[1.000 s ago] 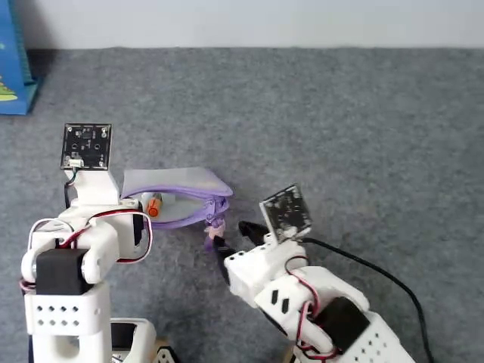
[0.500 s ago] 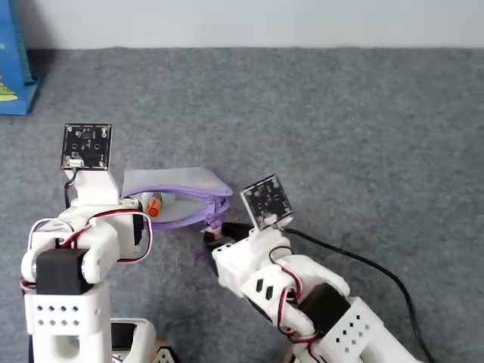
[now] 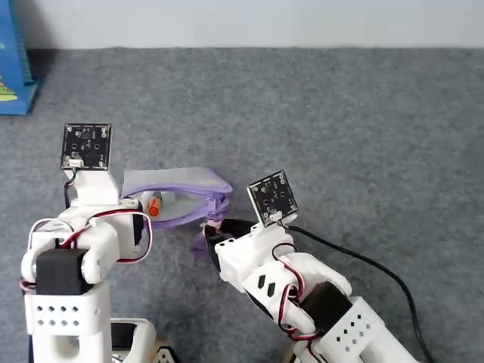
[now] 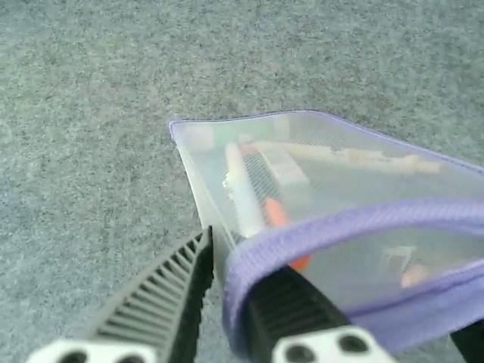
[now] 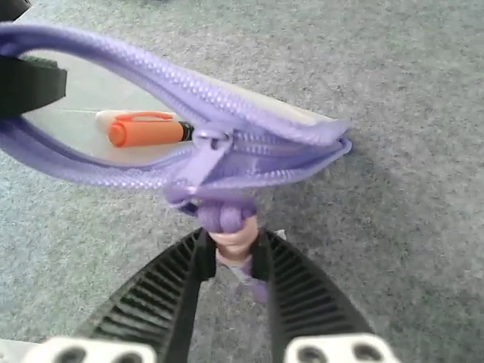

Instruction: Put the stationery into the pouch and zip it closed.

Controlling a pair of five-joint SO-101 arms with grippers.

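The right claw (image 5: 229, 253) pinched the zip pull (image 5: 227, 224) of the half-open pouch (image 5: 249, 113). The left claw (image 4: 231, 261) clamped its rim, pen (image 5: 144, 130) inside.

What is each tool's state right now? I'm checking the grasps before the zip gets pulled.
Left tool: closed, pinching the rim of the pouch.
Right tool: closed on the zipper pull.

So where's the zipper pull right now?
In the right wrist view the zipper pull is pinched in the right end effector, attached at the pouch zipper.
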